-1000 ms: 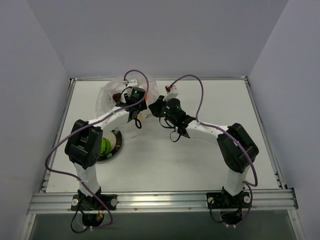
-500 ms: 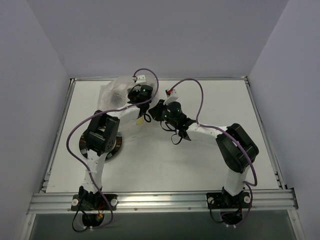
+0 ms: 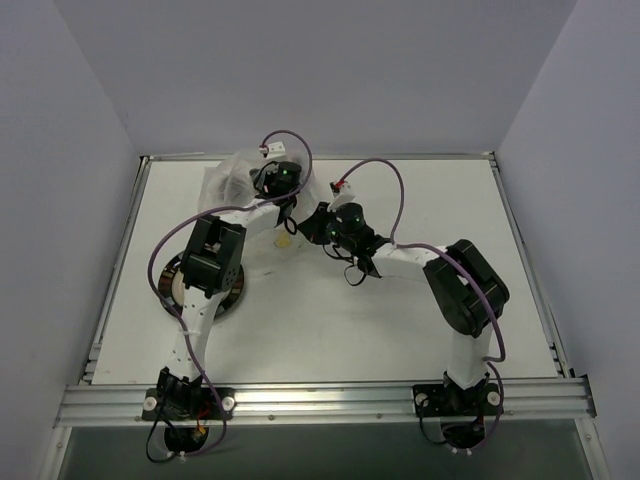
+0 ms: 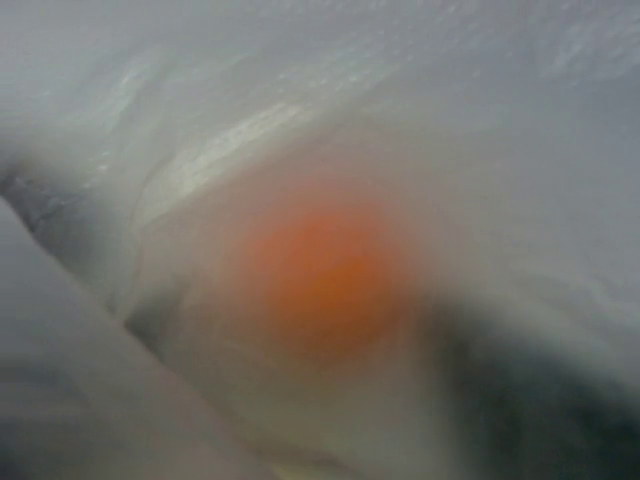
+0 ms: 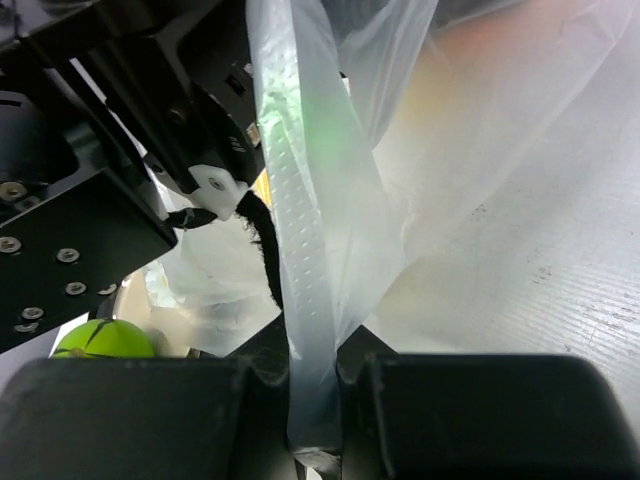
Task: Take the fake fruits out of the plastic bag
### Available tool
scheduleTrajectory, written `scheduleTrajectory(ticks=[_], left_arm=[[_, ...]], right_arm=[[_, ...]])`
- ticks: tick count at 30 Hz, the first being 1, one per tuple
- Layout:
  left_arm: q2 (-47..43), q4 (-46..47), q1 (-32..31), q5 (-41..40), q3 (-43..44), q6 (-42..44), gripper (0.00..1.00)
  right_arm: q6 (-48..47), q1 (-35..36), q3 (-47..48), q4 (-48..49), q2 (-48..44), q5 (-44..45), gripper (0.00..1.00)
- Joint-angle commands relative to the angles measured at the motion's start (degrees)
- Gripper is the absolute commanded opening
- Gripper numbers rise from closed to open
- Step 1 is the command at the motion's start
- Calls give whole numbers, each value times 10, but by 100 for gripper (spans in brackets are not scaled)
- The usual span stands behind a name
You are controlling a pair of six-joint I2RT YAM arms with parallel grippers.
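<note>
Evidently fetch step — right gripper pinches the bag, left gripper inside it, jaws open — next likely: close on orange fruit.

Plain lavender-grey walls enclose a white table on three sides.

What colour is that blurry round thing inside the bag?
The fruit is orange; left wrist view.

Overhead camera looks down from the near edge; both wrist cameras sit close against the plastic bag, far left.
</note>
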Motion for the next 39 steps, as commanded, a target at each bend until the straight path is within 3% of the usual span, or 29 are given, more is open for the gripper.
scheduleTrajectory(ticks=[1, 5, 8, 9, 12, 16, 19, 27, 39], left_arm=[[-6, 14, 8, -32, 32, -6, 94], [45, -25, 27, -4, 86, -31, 94], [62, -24, 32, 19, 106, -42, 100], [61, -16, 33, 24, 102, -42, 88], [47, 7, 34, 32, 82, -33, 65], [22, 14, 34, 48, 59, -7, 59], [-13, 28, 34, 60, 11, -12, 38], [-142, 19, 24, 192, -87, -67, 33], [-355, -151, 21, 296, -200, -122, 26]], right_arm=[[3, -17, 11, 44, 11, -31, 0], [15, -30, 10, 58, 20, -47, 0], [14, -37, 12, 60, 24, -47, 0], [14, -37, 12, 60, 25, -48, 0], [16, -42, 12, 64, 26, -48, 0], [23, -43, 15, 72, 26, -51, 0], [24, -44, 15, 75, 22, -44, 0], [-12, -41, 67, 22, 51, 12, 0], [-20, -11, 100, 4, 67, 52, 0]])
